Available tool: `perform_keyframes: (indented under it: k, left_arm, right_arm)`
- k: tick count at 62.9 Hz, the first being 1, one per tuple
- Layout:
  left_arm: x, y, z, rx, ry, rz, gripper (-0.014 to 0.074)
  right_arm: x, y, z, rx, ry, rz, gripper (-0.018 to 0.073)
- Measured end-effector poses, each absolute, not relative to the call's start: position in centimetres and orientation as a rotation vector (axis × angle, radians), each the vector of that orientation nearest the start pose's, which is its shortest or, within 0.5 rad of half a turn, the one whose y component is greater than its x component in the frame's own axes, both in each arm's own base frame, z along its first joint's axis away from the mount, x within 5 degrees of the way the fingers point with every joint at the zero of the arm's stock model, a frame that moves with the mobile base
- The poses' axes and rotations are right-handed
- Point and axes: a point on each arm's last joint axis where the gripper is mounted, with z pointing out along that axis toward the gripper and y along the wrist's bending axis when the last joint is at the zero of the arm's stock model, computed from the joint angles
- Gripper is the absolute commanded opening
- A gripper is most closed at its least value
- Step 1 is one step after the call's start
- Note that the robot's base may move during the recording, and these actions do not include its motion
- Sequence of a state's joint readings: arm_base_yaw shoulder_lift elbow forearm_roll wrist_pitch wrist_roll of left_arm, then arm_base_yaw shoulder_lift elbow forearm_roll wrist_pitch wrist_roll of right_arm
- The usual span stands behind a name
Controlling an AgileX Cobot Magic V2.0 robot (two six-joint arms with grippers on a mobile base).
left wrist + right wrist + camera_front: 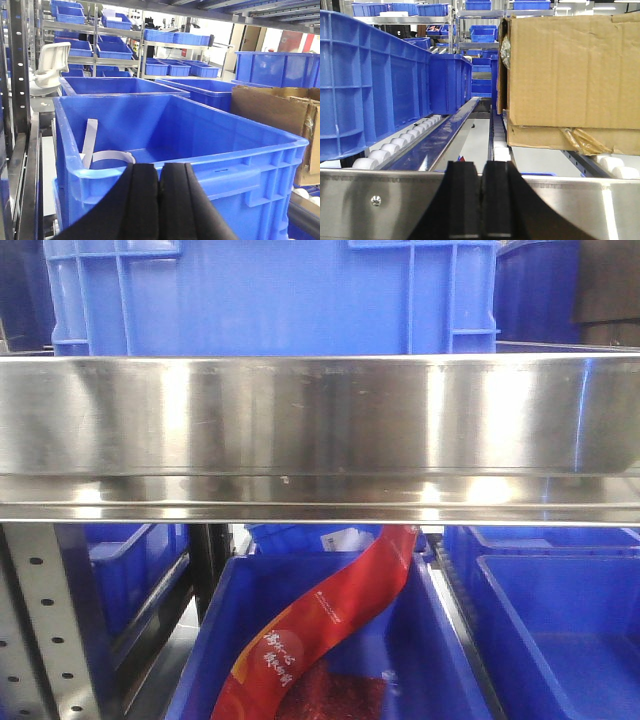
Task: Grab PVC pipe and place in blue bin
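Note:
In the left wrist view, my left gripper [160,167] is shut with nothing between its black pads. It sits just in front of the near rim of a large blue bin [240,159]. Inside that bin, at its near left corner, lie a white curved band [110,156] and a flat white strip [90,137]. I cannot tell whether these are the PVC pipe. In the right wrist view, my right gripper [481,166] is also shut and empty, in front of a steel rail [380,200]. Neither gripper shows in the front view.
The front view is crossed by a steel shelf rail [320,430], with a blue crate [270,300] above. Below it is a blue bin [215,640] holding a red banner [330,615]. A cardboard box [570,70] stands on the roller lane at right, and blue bins [375,85] at left.

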State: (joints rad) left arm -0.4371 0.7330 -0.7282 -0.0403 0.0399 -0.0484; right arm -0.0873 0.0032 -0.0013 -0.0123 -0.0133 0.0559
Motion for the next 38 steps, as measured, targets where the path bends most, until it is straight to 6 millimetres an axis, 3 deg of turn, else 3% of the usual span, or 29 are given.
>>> perform_keyframes:
  k: [38]
  left_arm:
    - [14.03,-6.57,38.72,0.268,1.518,-0.42,-0.0111]
  right_arm:
    - [5.6,-0.49,21.47,0.096,1.469,-0.035,-0.0167]
